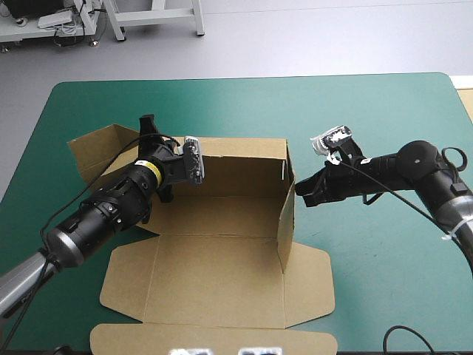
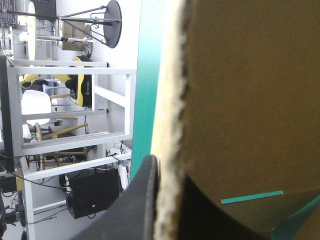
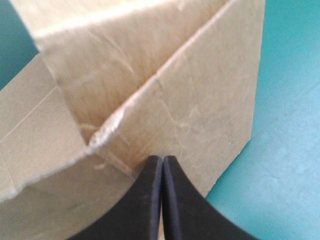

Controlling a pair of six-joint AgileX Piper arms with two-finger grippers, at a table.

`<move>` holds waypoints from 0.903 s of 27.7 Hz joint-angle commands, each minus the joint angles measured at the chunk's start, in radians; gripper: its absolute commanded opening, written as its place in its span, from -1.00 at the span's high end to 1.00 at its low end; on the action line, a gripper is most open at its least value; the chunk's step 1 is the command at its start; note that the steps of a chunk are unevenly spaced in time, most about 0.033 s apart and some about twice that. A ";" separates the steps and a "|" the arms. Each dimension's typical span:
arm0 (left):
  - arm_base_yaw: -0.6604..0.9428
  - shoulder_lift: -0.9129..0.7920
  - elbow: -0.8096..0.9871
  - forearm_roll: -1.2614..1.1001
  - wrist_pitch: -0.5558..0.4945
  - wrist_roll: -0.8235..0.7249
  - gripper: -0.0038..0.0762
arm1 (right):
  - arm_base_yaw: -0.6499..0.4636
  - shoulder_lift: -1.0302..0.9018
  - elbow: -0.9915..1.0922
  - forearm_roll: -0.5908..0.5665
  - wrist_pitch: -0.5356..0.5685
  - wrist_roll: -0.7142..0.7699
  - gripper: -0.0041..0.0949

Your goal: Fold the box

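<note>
The brown box (image 1: 222, 229) lies mid-table with its back wall and right wall raised and its lid (image 1: 214, 296) flat toward the near edge. A left flap (image 1: 96, 148) splays outward. My left gripper (image 1: 151, 137) is at the box's back left corner. In the left wrist view, the left gripper (image 2: 172, 172) is shut on an edge of the box's board (image 2: 240, 100). My right gripper (image 1: 298, 191) touches the outside of the right wall. In the right wrist view, the right gripper (image 3: 162, 159) is shut, its tip against that wall (image 3: 200, 115) with nothing between the fingers.
Teal-green cover (image 1: 384, 259) stretches to the right of the box and behind it toward the far edge (image 1: 251, 78). The lid's front flap (image 1: 214, 342) reaches the table's near edge.
</note>
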 commanded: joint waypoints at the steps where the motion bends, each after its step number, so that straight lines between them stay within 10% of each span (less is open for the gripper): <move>1: -0.051 -0.010 -0.023 0.021 -0.008 -0.023 0.93 | -0.001 -0.033 -0.003 0.076 -0.056 -0.069 0.94; 21: -0.246 0.201 -0.241 0.141 0.402 -0.319 0.92 | -0.004 -0.033 0.031 -0.010 -0.199 -0.188 0.95; 25: -0.246 0.201 -0.244 0.134 0.411 -0.322 0.93 | -0.004 -0.033 -0.035 -0.056 -0.083 -0.150 0.65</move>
